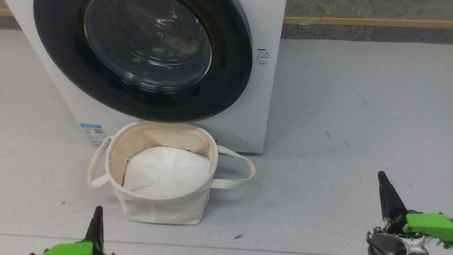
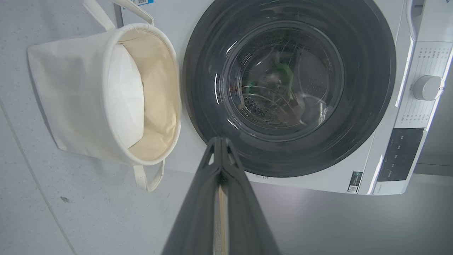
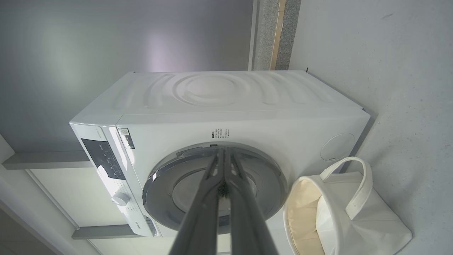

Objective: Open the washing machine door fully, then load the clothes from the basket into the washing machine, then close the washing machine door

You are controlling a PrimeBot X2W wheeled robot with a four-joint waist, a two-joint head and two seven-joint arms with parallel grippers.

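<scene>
Left gripper (image 1: 98,216) and right gripper (image 1: 384,185) fingers closed, empty. Washing machine door (image 1: 147,47), shut, lies ahead, nearer left.

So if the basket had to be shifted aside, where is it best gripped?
Probably the strap handle on the right side of the basket: it stands out as an open loop over the floor, apart from the washing machine. Come from above with the right gripper, shut now, so it must open first. The soft canvas rim would likely sag.
</scene>
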